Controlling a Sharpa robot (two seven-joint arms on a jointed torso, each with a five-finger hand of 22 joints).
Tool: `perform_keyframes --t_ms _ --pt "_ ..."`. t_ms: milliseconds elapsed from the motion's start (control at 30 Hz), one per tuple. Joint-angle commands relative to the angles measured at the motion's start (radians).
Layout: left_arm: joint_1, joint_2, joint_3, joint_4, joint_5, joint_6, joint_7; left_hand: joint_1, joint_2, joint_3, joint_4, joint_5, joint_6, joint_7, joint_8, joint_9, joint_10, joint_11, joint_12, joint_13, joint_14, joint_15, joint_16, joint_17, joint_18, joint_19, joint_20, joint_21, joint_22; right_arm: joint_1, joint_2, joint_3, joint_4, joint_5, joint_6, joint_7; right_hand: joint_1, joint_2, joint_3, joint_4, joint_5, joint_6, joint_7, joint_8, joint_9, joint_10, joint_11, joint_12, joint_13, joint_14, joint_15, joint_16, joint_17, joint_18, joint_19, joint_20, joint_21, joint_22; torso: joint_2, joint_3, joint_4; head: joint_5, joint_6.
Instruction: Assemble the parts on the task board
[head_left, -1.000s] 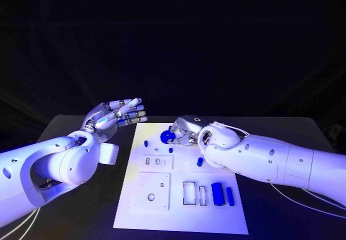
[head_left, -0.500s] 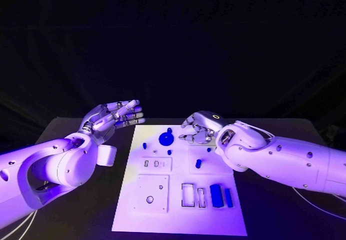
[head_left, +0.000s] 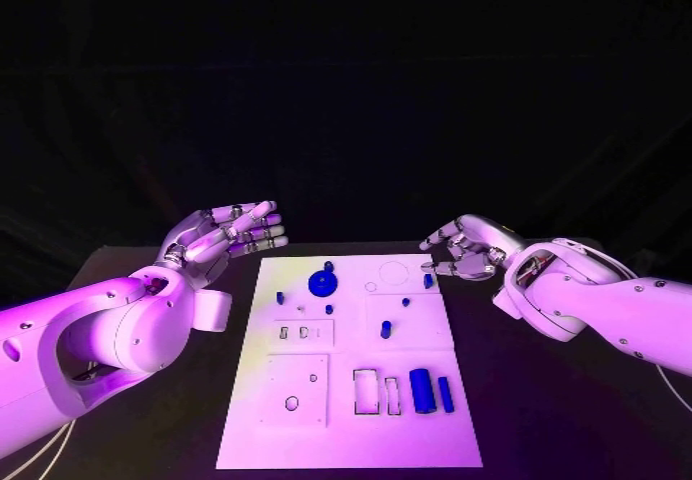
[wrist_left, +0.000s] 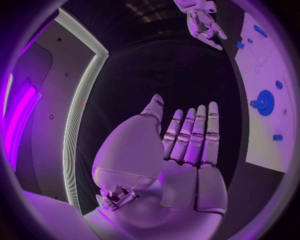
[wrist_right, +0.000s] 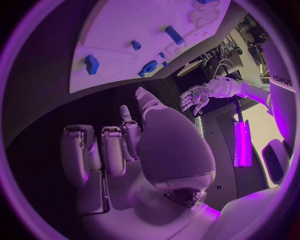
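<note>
My left hand (head_left: 224, 238) hovers beside the task board (head_left: 351, 440), fingers straight and together, empty. My right hand (head_left: 464, 250) curls empty. The blue bar (head_left: 421, 390) lies lengthwise, pointing away from me.

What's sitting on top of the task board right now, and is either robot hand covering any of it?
On the task board: a blue gear, two blue bars and several small blue pegs. Neither the left robot hand nor the right robot hand covers it; both hold nothing.
</note>
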Motion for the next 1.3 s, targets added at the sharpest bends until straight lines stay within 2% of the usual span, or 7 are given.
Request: perform_keyframes --t_ms 33,133,233,700,900,1067,1300 --pt "0.0 0.005 -0.001 -0.004 0.003 0.033 0.006 0.001 0.006 0.002 -0.008 -0.003 0.009 0.055 0.0 0.001 0.002 -0.003 0.0 0.001 0.007 0.0 -0.003 0.0 0.007 -0.002 -0.002 -0.002 -0.002 -0.008 -0.007 -0.001 -0.02 0.042 0.043 0.072 0.014 0.001 0.003 -0.009 0.002 -0.001 -0.005 -0.006 -0.002 -0.01 0.002 -0.007 0.079 0.073 -0.006 -0.001 0.147 0.014 0.033 -0.007 -0.008 0.171 -0.006 0.0053 -0.0053 -0.007 -0.004" --pt "0.0 0.007 -0.001 -0.006 0.003 0.035 0.006 0.001 0.006 0.002 -0.008 -0.003 0.009 0.055 0.0 0.001 0.002 -0.003 0.0 0.001 0.007 0.0 -0.003 0.0 0.007 -0.002 -0.002 -0.002 -0.002 -0.015 -0.007 -0.001 -0.044 0.038 0.048 0.076 0.02 -0.001 0.004 -0.014 0.012 -0.007 -0.004 -0.009 -0.004 -0.01 0.002 -0.007 0.079 0.074 -0.006 0.0 0.15 0.013 0.034 -0.008 -0.007 0.172 -0.006 0.0081 -0.0052 -0.011 -0.005" --pt "0.0 0.008 -0.001 -0.008 0.003 0.037 0.006 0.001 0.006 0.002 -0.008 -0.003 0.009 0.055 0.0 0.001 0.002 -0.003 0.0 0.001 0.007 0.0 -0.003 0.0 0.007 -0.002 -0.002 -0.002 -0.002 -0.022 -0.004 -0.002 -0.063 0.036 0.053 0.078 0.02 -0.002 0.003 -0.015 0.015 -0.011 -0.002 -0.011 -0.005 -0.011 0.003 -0.009 0.078 0.075 -0.005 0.001 0.153 0.013 0.035 -0.008 -0.007 0.172 -0.006 0.0062 -0.0037 -0.01 -0.007" --pt "0.0 0.008 -0.002 -0.011 0.003 0.039 0.006 0.002 0.007 0.002 -0.01 -0.002 0.012 0.055 0.001 0.002 0.004 -0.004 0.0 0.001 0.01 -0.001 -0.003 0.001 0.007 -0.001 -0.002 -0.001 -0.002 -0.053 0.06 -0.003 -0.157 0.011 0.079 0.056 0.023 -0.008 -0.005 -0.02 0.017 -0.058 0.01 -0.016 -0.016 -0.018 0.014 -0.019 0.071 0.077 0.003 0.004 0.16 0.013 0.036 -0.002 -0.008 0.173 -0.005 0.0044 -0.003 -0.009 -0.016" --pt "0.0 0.007 -0.002 -0.011 0.003 0.038 0.007 0.002 0.007 0.002 -0.01 -0.002 0.012 0.055 0.001 0.002 0.004 -0.004 0.0 0.001 0.01 -0.001 -0.003 0.001 0.007 -0.001 -0.002 -0.001 -0.002 -0.065 0.076 -0.003 -0.178 0.004 0.085 0.049 0.025 -0.008 -0.005 -0.021 0.017 -0.065 0.011 -0.016 -0.018 -0.02 0.015 -0.02 0.07 0.077 0.004 0.004 0.161 0.013 0.035 -0.001 -0.009 0.172 -0.006 0.0047 -0.0036 -0.005 -0.023" --pt "0.0 0.007 -0.002 -0.011 0.003 0.038 0.007 0.002 0.007 0.002 -0.01 -0.002 0.012 0.055 0.001 0.002 0.004 -0.004 0.0 0.001 0.01 -0.001 -0.003 0.001 0.007 -0.001 -0.002 -0.001 -0.002 -0.07 0.088 -0.003 -0.191 0.001 0.087 0.045 0.029 -0.004 -0.003 -0.023 0.019 -0.067 0.012 -0.013 -0.018 -0.017 0.016 -0.016 0.073 0.078 0.005 0.005 0.163 0.012 0.037 0.0 -0.007 0.175 -0.006 0.0049 -0.0042 -0.004 -0.023" --pt "0.0 0.006 -0.002 -0.011 0.003 0.037 0.006 0.002 0.007 0.002 -0.01 -0.002 0.012 0.055 0.001 0.002 0.004 -0.004 0.0 0.001 0.01 -0.001 -0.003 0.001 0.007 -0.001 -0.002 -0.001 -0.002 -0.074 0.098 -0.003 -0.2 -0.005 0.091 0.042 0.031 0.006 0.002 -0.025 0.02 -0.036 0.013 0.004 -0.011 -0.013 0.017 -0.011 0.078 0.078 0.006 0.006 0.165 0.011 0.041 0.002 -0.004 0.179 -0.005 0.0056 -0.0058 -0.003 -0.026"
